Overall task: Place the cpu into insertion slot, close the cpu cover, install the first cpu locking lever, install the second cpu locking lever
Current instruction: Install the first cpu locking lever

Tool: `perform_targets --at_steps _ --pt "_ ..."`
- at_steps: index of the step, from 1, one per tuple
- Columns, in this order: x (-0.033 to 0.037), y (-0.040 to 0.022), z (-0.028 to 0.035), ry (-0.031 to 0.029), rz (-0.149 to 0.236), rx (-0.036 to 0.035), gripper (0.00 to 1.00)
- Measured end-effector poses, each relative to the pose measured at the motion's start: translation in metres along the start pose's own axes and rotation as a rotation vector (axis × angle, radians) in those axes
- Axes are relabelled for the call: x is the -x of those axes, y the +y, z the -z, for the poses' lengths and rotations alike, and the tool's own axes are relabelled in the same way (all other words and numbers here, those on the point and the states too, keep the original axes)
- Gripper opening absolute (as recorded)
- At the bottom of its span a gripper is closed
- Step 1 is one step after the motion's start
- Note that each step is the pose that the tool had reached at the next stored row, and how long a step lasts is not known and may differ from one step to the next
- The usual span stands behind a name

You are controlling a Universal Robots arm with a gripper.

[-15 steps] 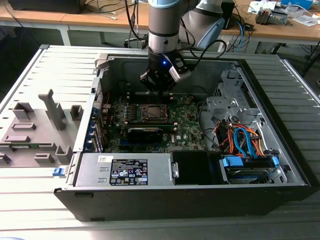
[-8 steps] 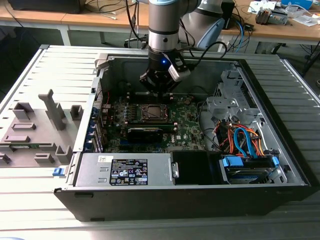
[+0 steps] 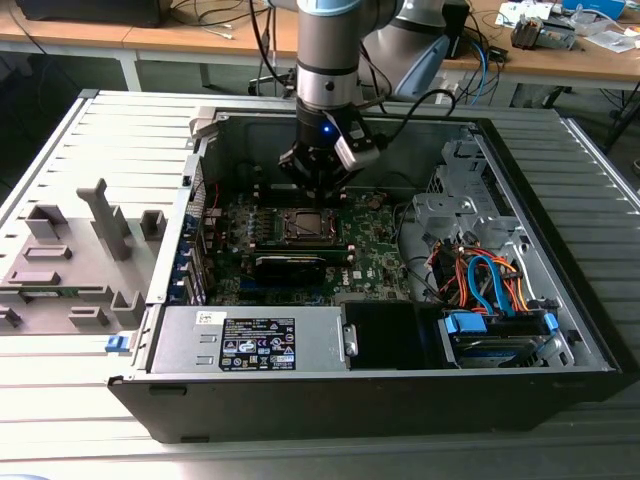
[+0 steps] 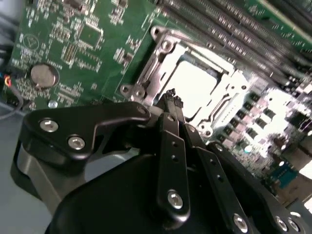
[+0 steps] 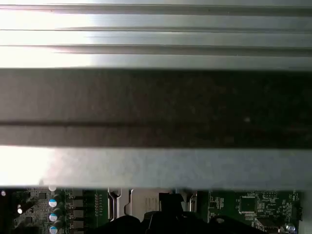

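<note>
The insertion slot (image 3: 305,225) sits in the green motherboard inside the open computer case. In the second wrist view the cpu (image 4: 195,83) lies in it as a bright silvery square, and the cpu cover (image 4: 155,61) lies flat around it as a metal frame. My gripper (image 3: 318,188) hangs just above the slot's far edge in the exterior view. Its black fingers are pressed together with nothing seen between them, and the gripper (image 4: 170,96) tip is at the cover's rim. The gripper (image 5: 168,197) also shows in front of the cpu (image 5: 142,201) in the first wrist view.
A long black card (image 3: 290,265) lies just in front of the slot. A power supply (image 3: 250,340) fills the case's front, and a drive bay with blue and orange cables (image 3: 490,290) is at the exterior view's right. Grey fixtures (image 3: 70,260) stand outside the case. The case wall (image 5: 156,107) is close.
</note>
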State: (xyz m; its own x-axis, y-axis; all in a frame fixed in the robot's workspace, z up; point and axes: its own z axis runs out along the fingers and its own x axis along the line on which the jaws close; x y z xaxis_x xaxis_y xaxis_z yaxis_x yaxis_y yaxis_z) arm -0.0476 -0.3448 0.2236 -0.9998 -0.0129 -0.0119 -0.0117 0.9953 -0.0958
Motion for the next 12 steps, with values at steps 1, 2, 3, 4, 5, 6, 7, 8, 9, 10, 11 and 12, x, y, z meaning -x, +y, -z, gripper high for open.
perform_targets --at_steps 1,2,3,4,5,6,7,8,9,10,11,12 --pt "-0.0001 -0.0042 -0.0004 0.0 0.0 0.0057 0.11" --pt "-0.0001 -0.006 -0.0006 -0.0001 0.0 0.0084 0.11" --pt "-0.0001 -0.0072 -0.0007 -0.0001 0.0 0.0109 0.11" --pt "-0.0001 -0.0085 -0.0009 -0.0002 0.0 0.0136 0.11" --pt "-0.0002 -0.0091 -0.0009 -0.0002 0.0 0.014 0.11" --pt "-0.0003 -0.0093 -0.0009 -0.0002 0.0 0.0144 0.11" --pt "-0.0003 -0.0093 -0.0009 -0.0002 0.0 0.015 0.11" --pt "-0.0003 -0.0093 -0.0009 -0.0002 0.0 0.0154 0.11" --pt "-0.0003 -0.0094 -0.0009 -0.0002 0.0 0.0156 0.11" --pt "-0.0003 -0.0094 -0.0009 -0.0002 0.0 0.0158 0.11" --pt "-0.0003 -0.0094 -0.0009 -0.0002 0.0 0.0163 0.11" --pt "-0.0003 -0.0094 -0.0009 -0.0002 0.0 0.0169 0.11"
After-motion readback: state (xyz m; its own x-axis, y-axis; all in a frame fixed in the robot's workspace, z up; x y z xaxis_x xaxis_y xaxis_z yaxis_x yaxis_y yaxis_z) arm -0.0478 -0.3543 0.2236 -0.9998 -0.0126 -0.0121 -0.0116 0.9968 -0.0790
